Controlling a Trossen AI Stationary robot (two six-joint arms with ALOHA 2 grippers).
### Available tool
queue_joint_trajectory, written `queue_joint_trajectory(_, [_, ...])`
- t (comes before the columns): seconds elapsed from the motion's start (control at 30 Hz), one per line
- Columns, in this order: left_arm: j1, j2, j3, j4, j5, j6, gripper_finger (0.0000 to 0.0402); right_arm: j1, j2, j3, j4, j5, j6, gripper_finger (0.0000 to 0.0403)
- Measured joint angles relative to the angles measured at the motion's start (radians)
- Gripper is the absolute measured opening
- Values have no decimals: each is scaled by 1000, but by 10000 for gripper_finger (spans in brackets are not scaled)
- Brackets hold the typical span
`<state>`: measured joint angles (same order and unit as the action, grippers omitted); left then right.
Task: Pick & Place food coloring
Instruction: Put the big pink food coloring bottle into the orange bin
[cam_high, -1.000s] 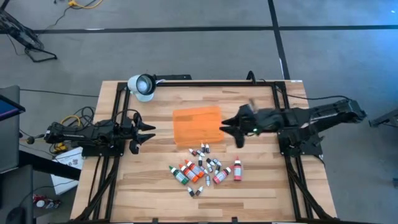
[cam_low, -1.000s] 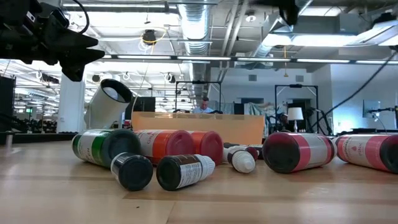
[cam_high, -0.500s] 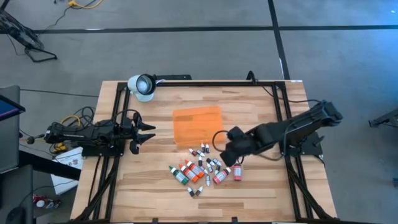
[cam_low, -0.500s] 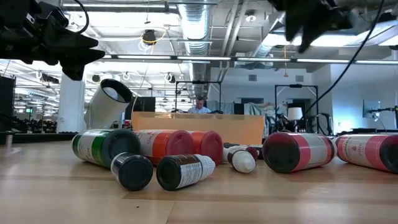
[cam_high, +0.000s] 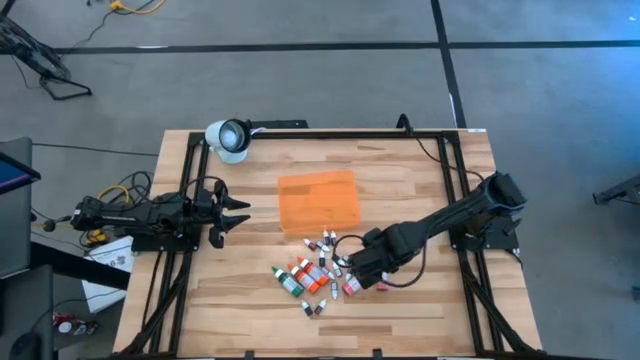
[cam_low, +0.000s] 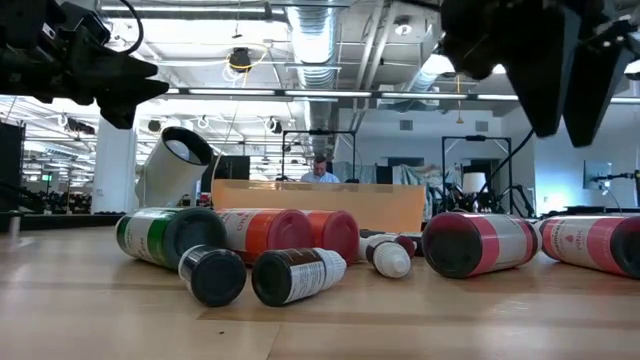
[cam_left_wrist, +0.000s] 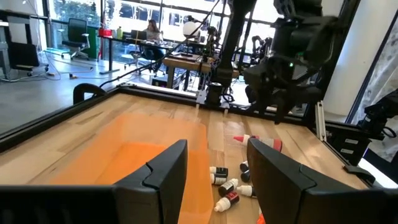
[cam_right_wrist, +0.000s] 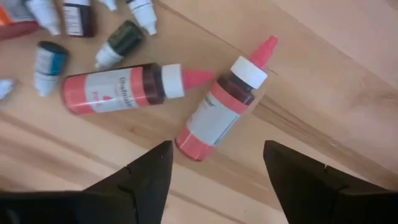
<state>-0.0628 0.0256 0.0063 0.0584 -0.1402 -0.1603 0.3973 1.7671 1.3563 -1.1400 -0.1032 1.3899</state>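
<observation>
The food coloring bottles (cam_high: 318, 273) lie on their sides in a loose heap on the wooden table, near its front middle. My right gripper (cam_right_wrist: 217, 186) hangs open above the heap's right end, pointing down and touching nothing. Below it lie two pink-red bottles with white collars: one (cam_right_wrist: 221, 112) in line with the gap between the fingers, the other (cam_right_wrist: 121, 87) beside it. In the low view the fingers (cam_low: 545, 80) stand well above the red bottles (cam_low: 480, 243). My left gripper (cam_left_wrist: 211, 180) waits open and level at the table's left side.
A flat orange tray (cam_high: 318, 200) lies just beyond the heap toward the far edge. A white round lamp-like device (cam_high: 229, 138) stands at the far left corner. Black frame rails (cam_high: 440, 160) run along the table's sides. Bare wood lies near the front edge.
My right gripper has swung from beside the tray's right edge toward the table's near edge and down over the right end of the bottle heap. It has tipped from about level to pointing down. The bottles have not moved.
</observation>
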Motion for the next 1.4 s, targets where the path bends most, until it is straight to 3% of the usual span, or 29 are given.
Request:
queue_joint_trajectory(0.9, [0,1,0,-1,2,-19,160,5,120,-4,-38,41,4,250])
queue_joint_trajectory(1.1, [0,1,0,-1,2,-20,160,21,120,-96,99,34,52,250])
queue_joint_trajectory(1.4, [0,1,0,-1,2,-25,160,56,120,-157,153,30,70,248])
